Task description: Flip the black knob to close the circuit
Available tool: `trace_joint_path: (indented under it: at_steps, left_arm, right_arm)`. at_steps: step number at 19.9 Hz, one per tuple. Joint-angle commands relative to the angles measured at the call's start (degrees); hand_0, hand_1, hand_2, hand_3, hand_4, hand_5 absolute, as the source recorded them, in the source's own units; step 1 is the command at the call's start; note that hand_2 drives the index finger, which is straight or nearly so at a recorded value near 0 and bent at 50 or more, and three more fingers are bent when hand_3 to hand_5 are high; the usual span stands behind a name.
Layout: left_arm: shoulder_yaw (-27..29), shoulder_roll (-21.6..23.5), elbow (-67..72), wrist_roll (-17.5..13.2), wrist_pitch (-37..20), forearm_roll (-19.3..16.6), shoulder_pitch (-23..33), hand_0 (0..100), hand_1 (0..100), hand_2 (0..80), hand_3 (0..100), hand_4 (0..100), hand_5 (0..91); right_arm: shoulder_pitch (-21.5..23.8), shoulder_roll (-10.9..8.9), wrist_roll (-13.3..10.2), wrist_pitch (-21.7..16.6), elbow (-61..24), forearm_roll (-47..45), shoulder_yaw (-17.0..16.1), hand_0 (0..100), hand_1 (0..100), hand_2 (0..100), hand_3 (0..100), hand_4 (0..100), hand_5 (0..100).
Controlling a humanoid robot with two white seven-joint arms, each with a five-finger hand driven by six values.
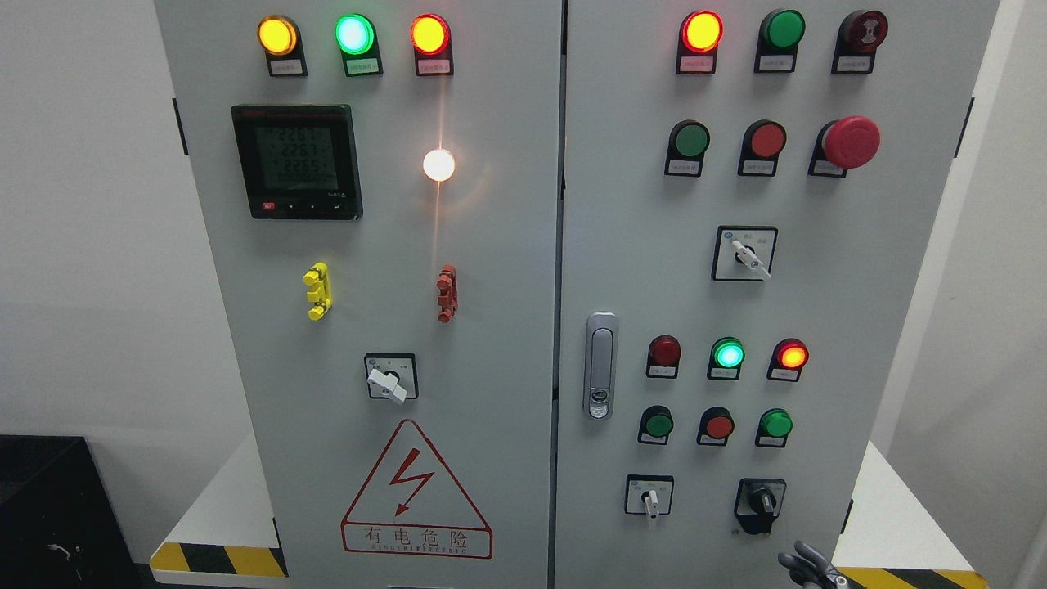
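Observation:
The black knob point(761, 501) sits on a black plate at the lower right of the right cabinet door point(883, 343), its handle pointing roughly straight down. Only the dark fingertips of my right hand point(806, 566) show, at the bottom edge. They lie just below and slightly right of the knob, spread, apart from it and holding nothing. My left hand is out of view.
A white selector switch point(650, 496) sits left of the knob, with green and red push buttons point(719, 426) above. A red mushroom stop button point(851, 141) projects at the upper right. A door latch point(600, 365) stands near the middle seam. The left door carries a meter point(296, 160) and a warning sign point(415, 494).

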Motion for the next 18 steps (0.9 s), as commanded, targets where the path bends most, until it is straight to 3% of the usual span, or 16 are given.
trace_joint_path:
  at_steps: [1, 6, 8, 10, 13, 18]
  left_arm:
    - [0.0, 0.0, -1.7, 0.0, 0.0, 0.1, 1.3, 12, 56, 0.0, 0, 0, 0.0]
    - [0.0, 0.0, -1.7, 0.0, 0.0, 0.0, 1.3, 12, 56, 0.0, 0, 0, 0.0]
    - [0.0, 0.0, -1.8, 0.0, 0.0, 0.0, 1.3, 12, 56, 0.0, 0, 0, 0.0]
    - [0.0, 0.0, -1.8, 0.0, 0.0, 0.1, 1.3, 12, 56, 0.0, 0, 0, 0.0]
    - [0.0, 0.1, -1.8, 0.0, 0.0, 0.1, 1.3, 12, 56, 0.0, 0, 0, 0.0]
    - [0.0, 0.1, -1.8, 0.0, 0.0, 0.1, 1.3, 12, 56, 0.0, 0, 0, 0.0]
  right_arm:
    - [3.1, -0.25, 3.0, -1.7, -2.4, -6.7, -0.3, 0, 0, 12, 25, 19, 9]
    - [5.5, -0.43, 10.3, -4.0, -2.5, -8.9, -0.5, 0, 0, 2, 12, 8, 0]
    - [5.7, -0.43, 11.0, -4.6, -2.4, -9.1, -0.5, 0, 0, 0, 4, 0, 0]
    - [5.7, -0.43, 11.2, -4.8, -2.3, -9.2, -0.5, 0, 0, 0, 1, 0, 0]
    - [6.0, -0.43, 14.3, -5.3, -2.2, -9.3, -0.9, 0, 0, 0, 0, 0, 0]
    - [6.1, -0.43, 14.2, -5.5, -2.1, -9.8, -1.0, 0, 0, 0, 0, 0, 0]
